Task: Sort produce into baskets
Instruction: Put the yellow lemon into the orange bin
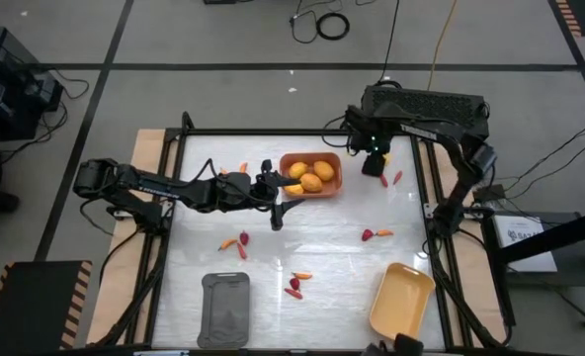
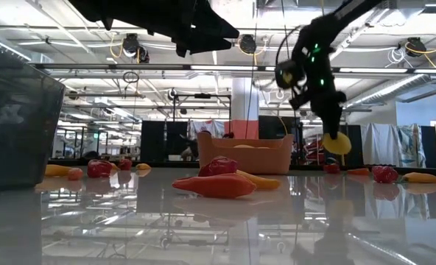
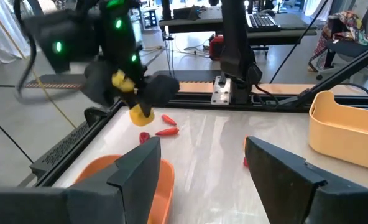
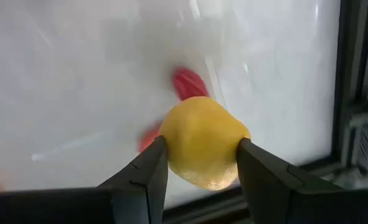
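Note:
My right gripper [image 1: 375,166] is near the table's far right corner, shut on a yellow lemon [image 4: 202,140] and held above the table [image 2: 337,142]. A red berry [image 4: 187,82] lies on the table below it. My left gripper [image 1: 281,201] is open and empty beside the near left corner of the orange-brown basket [image 1: 310,175], which holds lemons. The dark grey basket [image 1: 225,309] and the pale yellow basket [image 1: 401,300] stand near the front edge. Chili peppers and berries lie scattered on the table [image 1: 236,241] [image 1: 297,284] [image 1: 376,234]. My right gripper pinches the lemon's two opposite sides [image 4: 234,146] between its two fingers. The fingers come from above, pointing down. The lemon is lifted clear of the table and shows below the fingers in the low view [image 2: 337,143].
A berry [image 1: 382,181] and red chili peppers lie just beside my right gripper. The black frame rails [image 1: 426,198] edge the table on the left and right. Bare tabletop [image 1: 312,242] lies in the middle, between the baskets.

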Controlling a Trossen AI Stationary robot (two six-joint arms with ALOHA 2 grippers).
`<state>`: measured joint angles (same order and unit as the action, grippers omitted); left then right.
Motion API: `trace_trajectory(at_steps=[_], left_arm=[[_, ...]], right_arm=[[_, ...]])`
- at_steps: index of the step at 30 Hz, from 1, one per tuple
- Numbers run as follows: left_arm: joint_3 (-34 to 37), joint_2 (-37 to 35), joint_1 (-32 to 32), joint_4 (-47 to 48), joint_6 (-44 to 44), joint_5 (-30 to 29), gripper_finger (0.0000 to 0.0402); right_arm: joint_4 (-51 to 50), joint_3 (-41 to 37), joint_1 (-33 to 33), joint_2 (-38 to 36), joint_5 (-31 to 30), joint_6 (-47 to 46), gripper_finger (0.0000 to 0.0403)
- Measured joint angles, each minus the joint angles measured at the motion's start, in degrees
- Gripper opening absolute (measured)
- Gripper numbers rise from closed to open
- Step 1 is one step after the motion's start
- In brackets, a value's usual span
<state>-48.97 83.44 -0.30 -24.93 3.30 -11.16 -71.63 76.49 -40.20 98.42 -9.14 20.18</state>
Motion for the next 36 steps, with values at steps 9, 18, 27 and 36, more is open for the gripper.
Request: trace_trajectory(at_steps=[9,18,27,36], left_arm=[[0.0,0.0,0.0,0.8,-0.1,-1.8,0.0242],[0.0,0.0,0.7,4.3,-1.7,-5.0,0.0242],[0.0,0.0,1.0,5.1,-2.9,-7.5,0.0242],[0.0,0.0,1.0,5.1,-2.9,-7.6,0.0242]], right_arm=[[7.3,0.0,7.2,-9.4,10.5,-0.4,0.016],[21.7,0.0,15.7,-8.6,14.4,-2.4,0.016],[24.4,0.0,18.9,-1.2,13.5,-6.4,0.016],[24.6,0.0,18.9,4.6,13.5,-4.8,0.016]])
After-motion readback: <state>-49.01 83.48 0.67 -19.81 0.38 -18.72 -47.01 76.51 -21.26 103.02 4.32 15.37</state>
